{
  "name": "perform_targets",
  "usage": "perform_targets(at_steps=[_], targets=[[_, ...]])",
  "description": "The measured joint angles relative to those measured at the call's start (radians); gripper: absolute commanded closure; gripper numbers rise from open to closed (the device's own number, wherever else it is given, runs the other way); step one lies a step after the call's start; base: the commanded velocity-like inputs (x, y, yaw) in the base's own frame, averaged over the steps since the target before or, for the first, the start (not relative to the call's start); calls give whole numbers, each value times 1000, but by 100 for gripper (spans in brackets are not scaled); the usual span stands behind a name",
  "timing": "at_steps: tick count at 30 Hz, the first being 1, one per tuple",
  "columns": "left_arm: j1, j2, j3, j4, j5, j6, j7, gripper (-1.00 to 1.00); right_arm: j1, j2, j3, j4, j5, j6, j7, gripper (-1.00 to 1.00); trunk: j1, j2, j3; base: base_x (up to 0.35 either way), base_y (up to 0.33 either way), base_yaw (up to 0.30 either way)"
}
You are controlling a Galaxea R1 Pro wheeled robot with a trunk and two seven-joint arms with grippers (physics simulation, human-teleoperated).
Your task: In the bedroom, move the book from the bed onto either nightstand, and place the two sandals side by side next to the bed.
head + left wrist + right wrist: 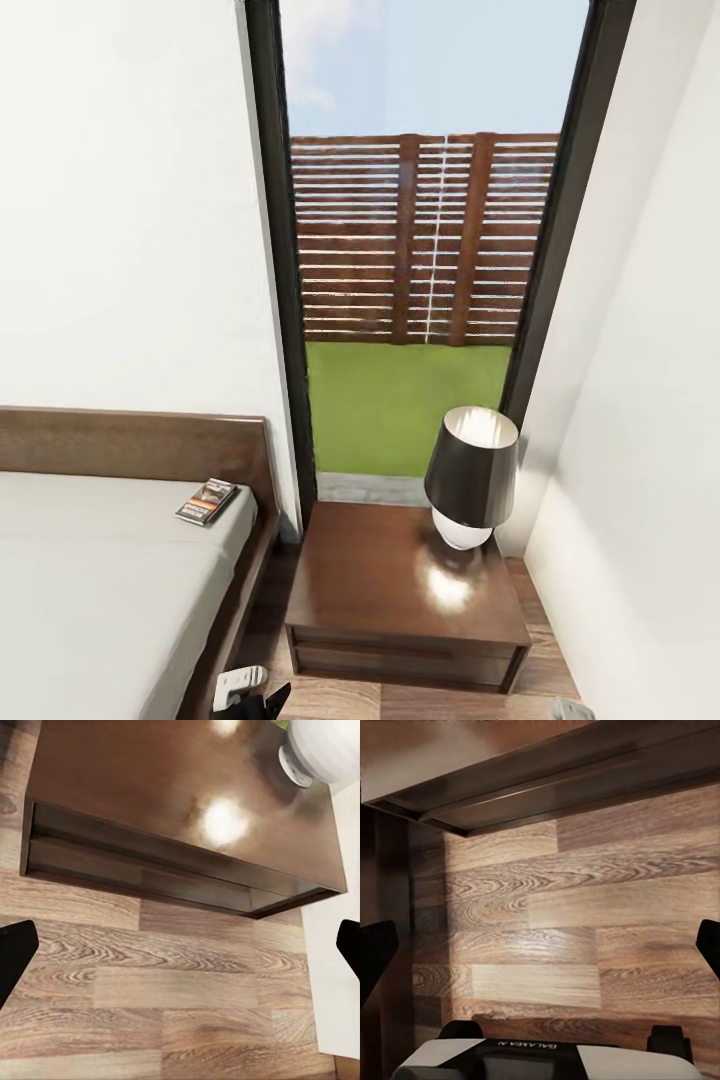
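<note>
The book (208,502) lies flat on the pale mattress of the bed (90,590), near the headboard corner. To its right the dark brown nightstand (370,585) stands under the window. In the left wrist view my left gripper (180,949) hangs open over the wood floor just in front of the nightstand (135,787), nothing between its black fingertips (13,952). My right gripper (540,952) is open too, low over the floor by the nightstand's front edge (547,765). The sandals are out of view.
A lamp (470,480) with a dark shade and white base occupies the nightstand's back right part. A tall black-framed window (420,250) is behind, white walls close on both sides. Part of my left arm (240,686) shows between bed frame and nightstand.
</note>
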Motion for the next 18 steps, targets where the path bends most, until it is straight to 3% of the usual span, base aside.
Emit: perform_targets(at_steps=[18], targets=[[0,0,0,0,0,0,0,-100,0,-1,0,-1,-1,1,2,-100,-69,126,57,0,0,0]])
